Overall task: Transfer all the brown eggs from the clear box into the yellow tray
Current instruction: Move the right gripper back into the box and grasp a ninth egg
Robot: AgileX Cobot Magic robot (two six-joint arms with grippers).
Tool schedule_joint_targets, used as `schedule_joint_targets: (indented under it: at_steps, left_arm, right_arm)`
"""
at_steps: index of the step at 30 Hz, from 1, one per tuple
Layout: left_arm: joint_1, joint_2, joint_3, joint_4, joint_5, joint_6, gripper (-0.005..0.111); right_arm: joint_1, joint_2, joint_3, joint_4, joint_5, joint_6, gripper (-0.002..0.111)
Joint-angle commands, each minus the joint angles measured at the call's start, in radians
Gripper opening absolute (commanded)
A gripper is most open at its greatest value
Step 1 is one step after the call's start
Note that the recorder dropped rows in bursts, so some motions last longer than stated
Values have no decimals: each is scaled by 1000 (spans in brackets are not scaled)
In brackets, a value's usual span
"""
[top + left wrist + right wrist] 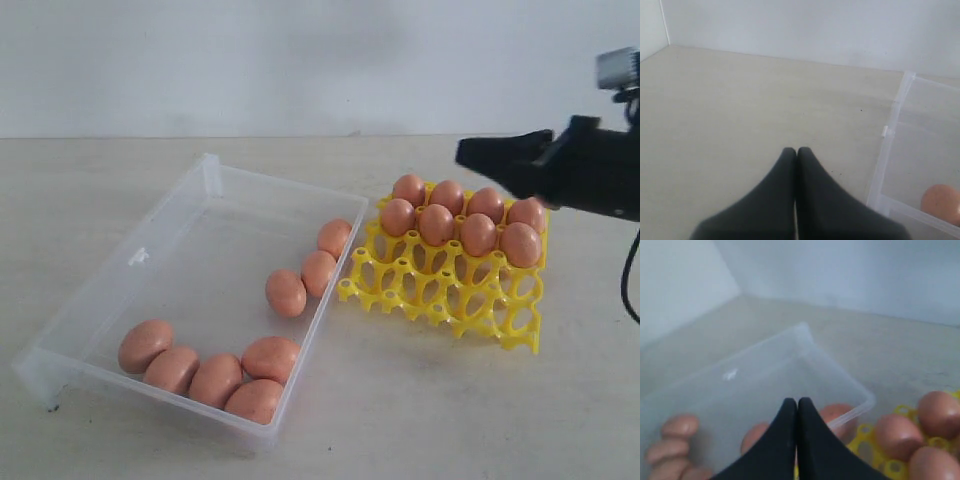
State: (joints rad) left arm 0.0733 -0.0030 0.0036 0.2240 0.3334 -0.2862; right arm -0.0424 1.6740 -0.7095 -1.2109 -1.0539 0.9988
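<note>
Jaws on both arms are pressed together and empty: the left pair over bare surface [740, 125] beside the clear box [220, 250], the right pair in the air near the yellow tray [480, 300]. Thin and see-through, the box holds 8 brown eggs [286, 292]; the openwork tray, just beside it, carries 8 more in its 2 far rows. Smooth, tan, oval shells look light, slippery and brittle; a gentle pinch across the widest part seems safest.
</note>
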Motion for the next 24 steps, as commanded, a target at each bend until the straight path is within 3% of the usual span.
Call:
schedule_joint_targets:
  at_steps: [1,4,5,8,10,12,14,16,18,22,23,24]
  left_arm:
    - [-3,3,-4,0,-4,-10,-4]
    - [-3,3,-4,0,-4,-10,-4]
    - [-3,3,-4,0,-4,-10,-4]
    - [-3,3,-4,0,-4,-10,-4]
    - [-3,3,-4,0,-4,-10,-4]
    - [-3,3,-4,0,-4,-10,-4]
    - [-3,3,-4,0,-4,-10,-4]
    - [-3,3,-4,0,-4,-10,-4]
    - [-3,3,-4,0,-4,-10,-4]
    - [-3,3,-4,0,-4,-10,-4]
    - [-3,3,-4,0,-4,-10,-4]
    - [-3,3,-4,0,-4,-10,-4]
  right_arm:
    - [259,-155,-2,-264,376,11,0]
    - [502,-242,-2,-398,944,131,0]
    - [601,-259,-3,-393,1205,160,0]
    - [752,-263,-64,-245,1604,62,0]
    - [773,-263,-129,-1,1642,-152,0]
    - [767,-252,-242,413,1670,-528,0]
    - [748,-210,-385,778,1810,-859,0]
    - [738,-145,-534,984,1979,-1025,0]
    - [738,-11,-720,1094,2116,-1104,0]
    - [740,265,-1047,1205,2167,-1145,2]
    - [740,312,-1097,1224,2193,-1147,7]
    - [740,397,-1179,1235,2239,-1147,20]
